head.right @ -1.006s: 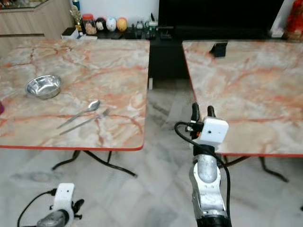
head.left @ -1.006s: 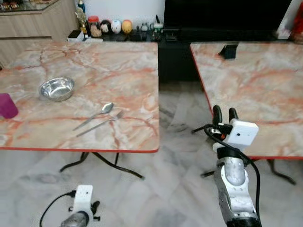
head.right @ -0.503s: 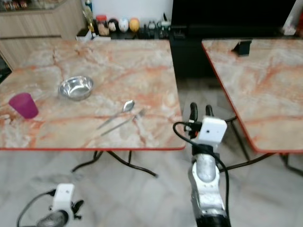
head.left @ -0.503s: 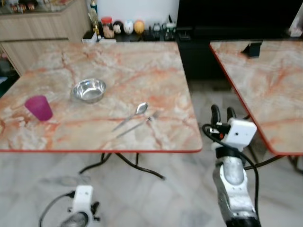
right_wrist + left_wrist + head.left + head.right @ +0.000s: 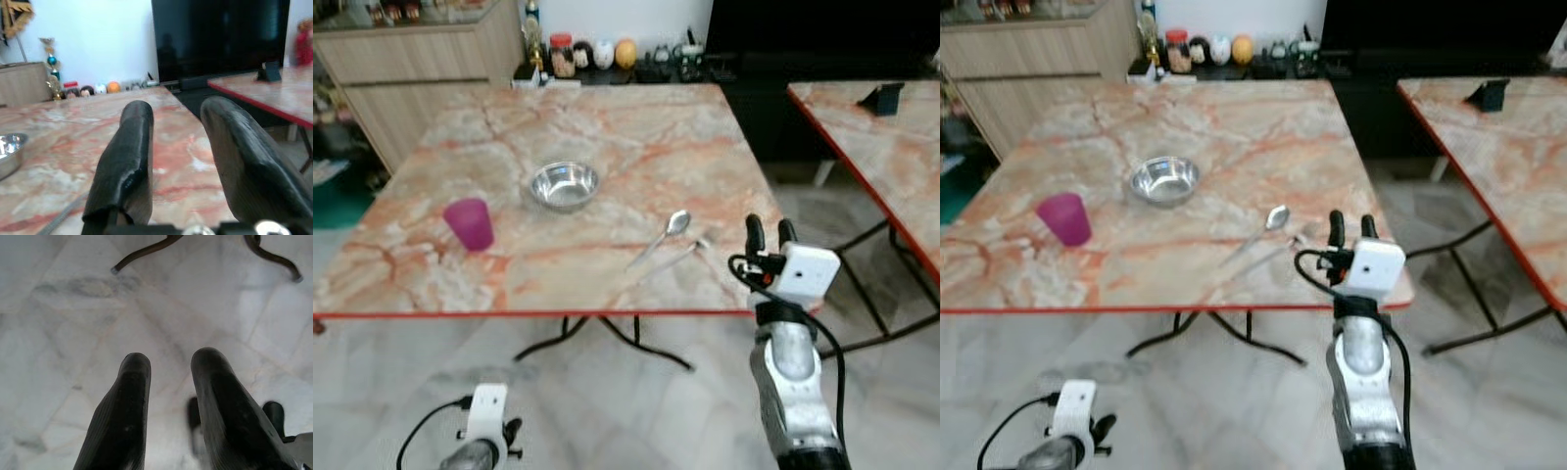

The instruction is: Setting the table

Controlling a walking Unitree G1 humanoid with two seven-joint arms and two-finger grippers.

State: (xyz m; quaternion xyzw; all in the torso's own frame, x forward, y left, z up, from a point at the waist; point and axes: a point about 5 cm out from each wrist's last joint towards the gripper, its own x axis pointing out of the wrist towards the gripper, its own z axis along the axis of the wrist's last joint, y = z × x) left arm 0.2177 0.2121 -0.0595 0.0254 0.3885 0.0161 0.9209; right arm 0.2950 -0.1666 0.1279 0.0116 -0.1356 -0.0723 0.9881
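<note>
A marble table (image 5: pixel 607 147) with a red edge carries a steel bowl (image 5: pixel 565 185), a purple cup (image 5: pixel 470 223), a spoon (image 5: pixel 663 235) and a fork (image 5: pixel 674 258). My right gripper (image 5: pixel 771 231) is raised at the table's near right corner, just right of the fork, open with nothing between its fingers (image 5: pixel 128 161). The bowl (image 5: pixel 9 154) sits off to one side of it in the right wrist view. My left gripper (image 5: pixel 168 382) hangs low over the floor, open and empty.
A second marble table (image 5: pixel 891 147) stands to the right, with a gap of grey floor (image 5: pixel 847 274) between. A black stand (image 5: pixel 884 97) sits on it. A wooden cabinet (image 5: pixel 421 69) and a low shelf with jars (image 5: pixel 597 54) line the back wall.
The camera has moved left, so the table with the dishes has slid to the centre and the purple cup is now fully in view. Both grippers keep their pose.
</note>
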